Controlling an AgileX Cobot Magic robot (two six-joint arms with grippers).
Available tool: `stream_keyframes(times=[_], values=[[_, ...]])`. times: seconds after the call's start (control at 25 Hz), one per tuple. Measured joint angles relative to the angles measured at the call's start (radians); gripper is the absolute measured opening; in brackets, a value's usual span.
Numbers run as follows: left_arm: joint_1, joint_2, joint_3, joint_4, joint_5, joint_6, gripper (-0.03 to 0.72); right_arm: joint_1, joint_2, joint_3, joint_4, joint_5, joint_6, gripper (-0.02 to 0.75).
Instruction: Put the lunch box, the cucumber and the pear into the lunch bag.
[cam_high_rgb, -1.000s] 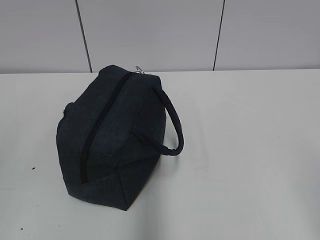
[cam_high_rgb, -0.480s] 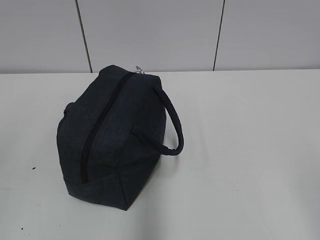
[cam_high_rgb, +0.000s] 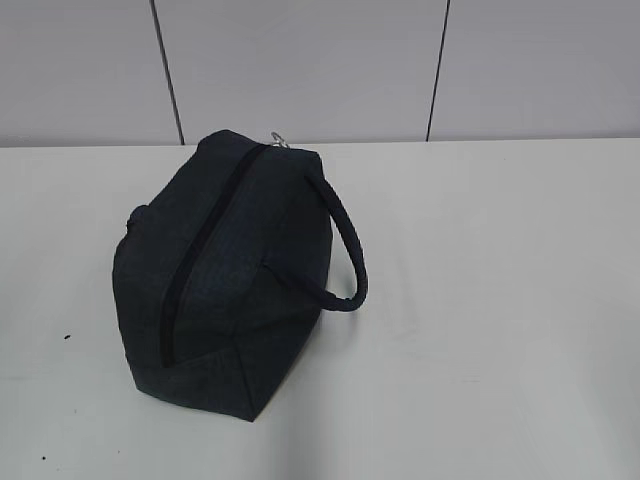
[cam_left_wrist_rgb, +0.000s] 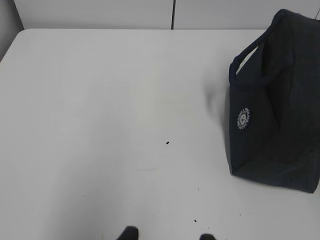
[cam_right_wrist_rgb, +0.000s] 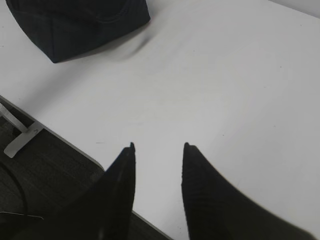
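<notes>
The dark navy lunch bag (cam_high_rgb: 225, 270) stands on the white table (cam_high_rgb: 480, 300), its zipper (cam_high_rgb: 195, 255) drawn shut along the top and one loop handle (cam_high_rgb: 350, 255) hanging to the right. The bag (cam_left_wrist_rgb: 277, 105) fills the right side of the left wrist view and shows again at the top left of the right wrist view (cam_right_wrist_rgb: 75, 25). My left gripper (cam_left_wrist_rgb: 167, 234) stands open over bare table, left of the bag. My right gripper (cam_right_wrist_rgb: 159, 147) is open and empty above the table's near edge. The lunch box, the cucumber and the pear are out of view.
The table's front edge (cam_right_wrist_rgb: 60, 137) runs under my right gripper, with dark floor and a metal bracket (cam_right_wrist_rgb: 20, 137) below it. A grey panelled wall (cam_high_rgb: 320, 70) stands behind the table. Small dark specks (cam_left_wrist_rgb: 167, 143) dot the surface.
</notes>
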Motion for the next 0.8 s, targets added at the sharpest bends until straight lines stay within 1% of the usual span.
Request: stream_keyframes(times=[0.28, 0.36, 0.4, 0.48, 0.6, 0.72, 0.8], values=[[0.000, 0.000, 0.000, 0.000, 0.000, 0.000, 0.238, 0.000, 0.000, 0.000, 0.000, 0.000, 0.000, 0.260], [0.002, 0.000, 0.000, 0.000, 0.000, 0.000, 0.238, -0.024, 0.000, 0.000, 0.000, 0.000, 0.000, 0.260], [0.008, 0.000, 0.000, 0.000, 0.000, 0.000, 0.238, -0.056, 0.000, 0.000, 0.000, 0.000, 0.000, 0.260], [0.039, -0.002, 0.000, 0.000, 0.000, 0.000, 0.238, -0.154, 0.000, 0.000, -0.004, -0.002, 0.000, 0.260], [0.120, -0.041, 0.000, 0.000, -0.001, 0.000, 0.238, -0.304, 0.000, 0.000, -0.008, -0.002, 0.000, 0.260], [0.192, -0.134, 0.000, 0.000, 0.000, 0.000, 0.238, -0.400, 0.000, 0.000, -0.010, -0.002, 0.000, 0.260], [0.226, -0.172, -0.001, 0.000, 0.004, 0.000, 0.238, -0.425, 0.000, 0.000, -0.012, -0.002, 0.000, 0.260]])
